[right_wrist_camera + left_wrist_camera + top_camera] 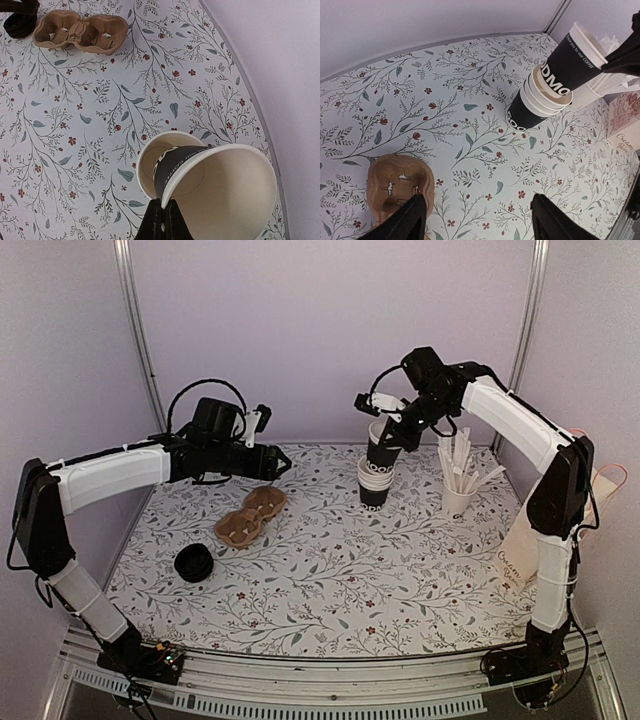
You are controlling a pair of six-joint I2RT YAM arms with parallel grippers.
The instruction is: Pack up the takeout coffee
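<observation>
Paper cup pinched at its rim by right hand and tilted, likely to free it from nested stack. Left hand released, hovering over cardboard carrier on bench.

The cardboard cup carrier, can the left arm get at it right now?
Probably yes. The left gripper is open and hovers right by the cup carrier, nothing between them. The right gripper is away at the cup stack, pinching the top cup by its rim.

Smooth paper cup; rough, seemingly pulp carrier.
</observation>
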